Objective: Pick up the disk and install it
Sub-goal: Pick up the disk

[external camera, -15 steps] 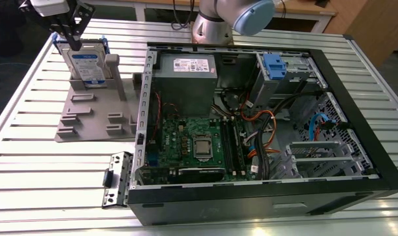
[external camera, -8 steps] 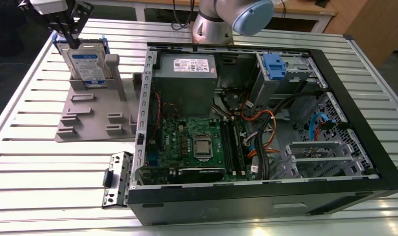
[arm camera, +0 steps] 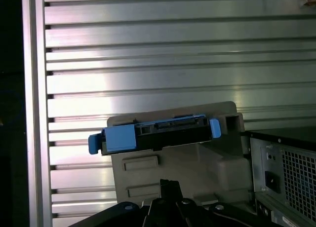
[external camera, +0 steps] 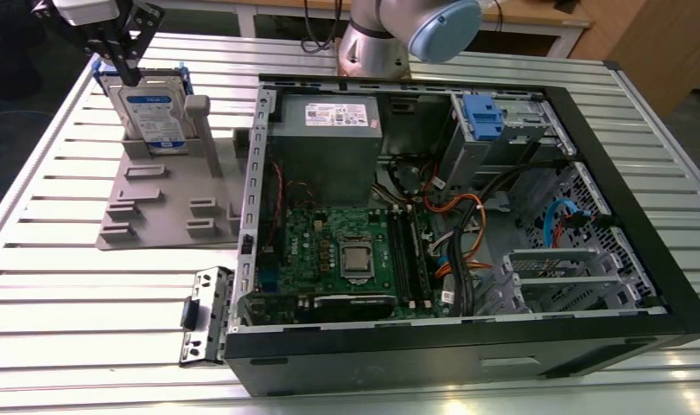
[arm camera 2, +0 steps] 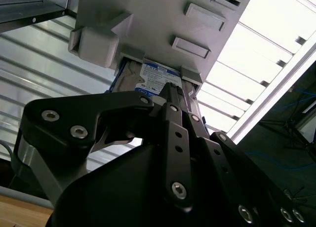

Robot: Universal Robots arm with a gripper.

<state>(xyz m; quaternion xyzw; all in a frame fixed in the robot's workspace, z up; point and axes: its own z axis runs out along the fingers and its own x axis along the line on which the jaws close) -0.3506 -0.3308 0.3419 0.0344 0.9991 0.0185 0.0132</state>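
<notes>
Status: pick phase, nothing lifted, install not started. Gripper [external camera: 124, 76] poised just over the top edge of the disk [external camera: 152, 117], at the exterior view's left, well apart from the open computer case [external camera: 626, 173]. Disk upright on edge in a slot of the grey stand [external camera: 166, 203] on the slatted table [external camera: 50, 294], blue carrier around it. Fingers seemingly pressed together, nothing clamped between them. Same read in the second wrist view: gripper [arm camera 2: 167, 89] lined up with the disk [arm camera 2: 155, 79]. In the first wrist view, top edge of the disk [arm camera: 158, 133] fitted with the carrier, blue tabs at both ends. Unclear whether the tips touch that edge.

Judgement: target probably the drive cage [external camera: 500, 143] with the blue latch [external camera: 485, 112] inside the case. Grasp calls for spreading the fingers to straddle the thin top edge, centring between the carrier tabs, and clamping on the flat faces. Then a straight pull, so as not to drag or tip the stand.
</notes>
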